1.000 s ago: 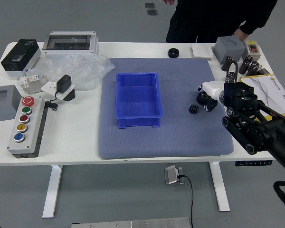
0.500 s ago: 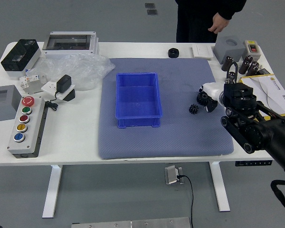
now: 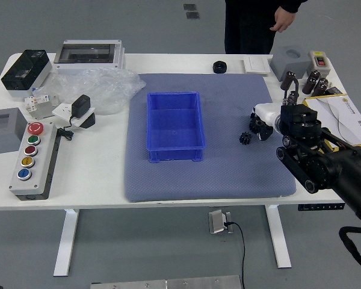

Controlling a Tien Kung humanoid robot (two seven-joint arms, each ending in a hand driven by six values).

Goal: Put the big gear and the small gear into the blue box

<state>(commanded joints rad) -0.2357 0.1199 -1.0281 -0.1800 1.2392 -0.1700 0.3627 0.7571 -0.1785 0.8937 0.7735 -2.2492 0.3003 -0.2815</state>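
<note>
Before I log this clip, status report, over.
Right hand over mat, grip unclear; left out of view. Small gear on mat, between hand and blue box. Big gear indistinct.

Person (image 3: 249,27) cut off up top, R arm (image 3: 340,171) at R edge; print on sheet (image 3: 344,117) too sm. to read; unclear if R hand (image 3: 269,114) holds anything.

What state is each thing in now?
Blue box: upright, open-topped, no gears inside.
Small gear: on the mat, outside the box.
Big gear: can't make out for certain.
Right robot hand: low over the mat.
Plastic wrap: crumpled.
Person's hand: beyond the table.
</note>
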